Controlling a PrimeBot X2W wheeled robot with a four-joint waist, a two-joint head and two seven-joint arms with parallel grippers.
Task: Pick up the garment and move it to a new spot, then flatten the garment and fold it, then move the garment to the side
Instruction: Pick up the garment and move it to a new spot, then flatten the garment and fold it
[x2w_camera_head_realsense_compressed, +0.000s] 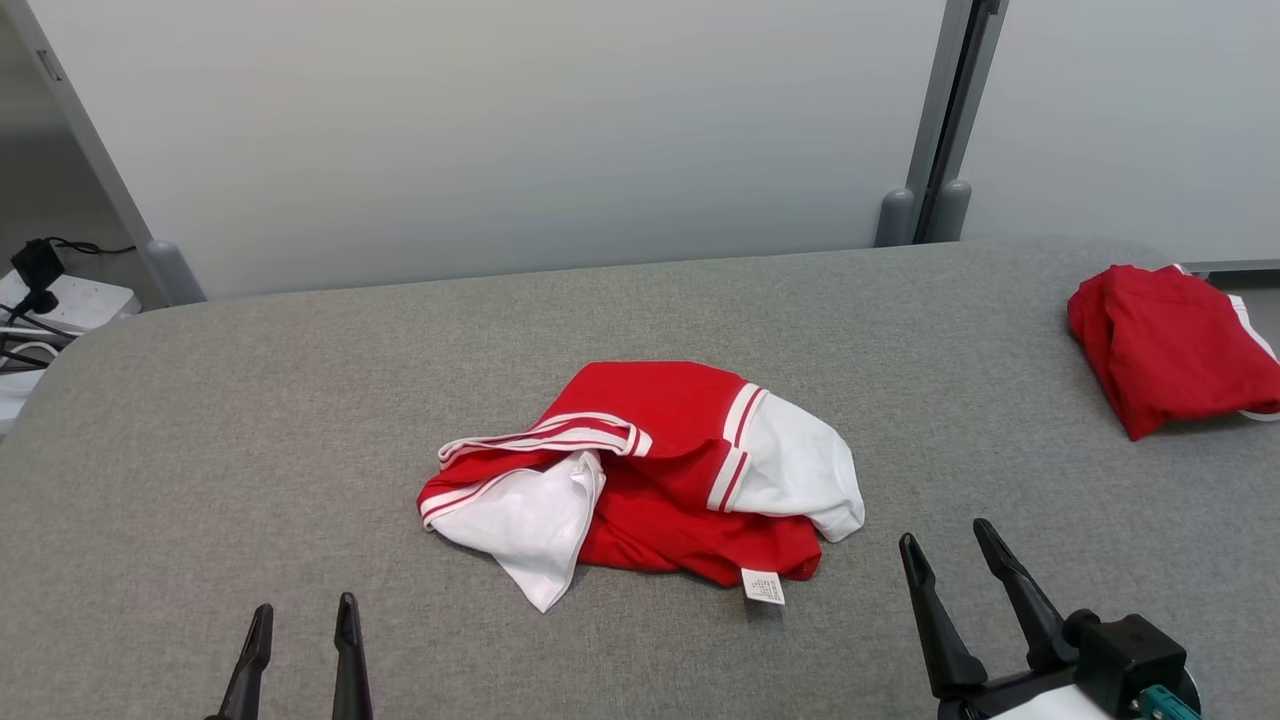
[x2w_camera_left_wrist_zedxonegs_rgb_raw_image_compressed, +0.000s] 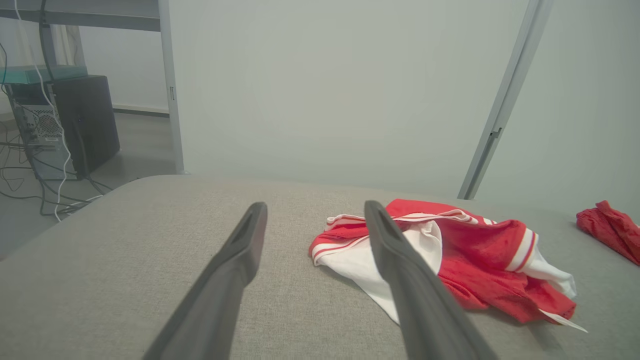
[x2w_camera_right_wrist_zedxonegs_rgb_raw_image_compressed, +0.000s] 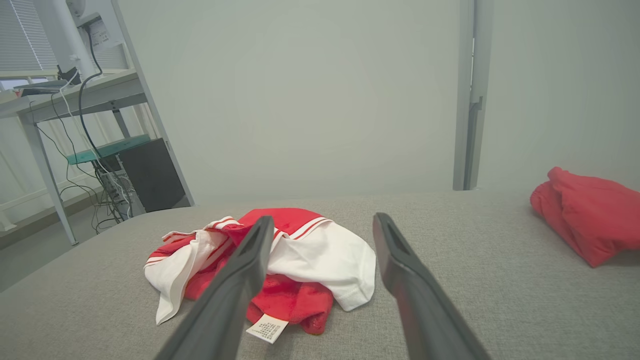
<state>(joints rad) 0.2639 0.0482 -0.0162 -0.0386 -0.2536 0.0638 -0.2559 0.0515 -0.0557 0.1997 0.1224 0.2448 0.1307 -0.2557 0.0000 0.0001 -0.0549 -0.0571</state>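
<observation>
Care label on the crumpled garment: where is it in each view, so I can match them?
Head view: care label on the near edge of the crumpled garment, below centre.
Left wrist view: care label lower right.
Right wrist view: care label bottom, left of centre.
Shared landmark: red cloth at far right.

A grey fabric table (x2w_camera_head_realsense_compressed: 250, 400) holds a crumpled red-and-white garment (x2w_camera_head_realsense_compressed: 660, 450) centrally, a red bundle (x2w_camera_head_realsense_compressed: 1170, 345) far right.

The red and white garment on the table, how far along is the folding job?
Nothing looks done: the garment lies crumpled on the table. In hand: nothing; the left gripper and right gripper stand open, apart from it. Left: picking up, moving, flattening, folding, setting aside. A second red garment sits at the table's right end.
</observation>
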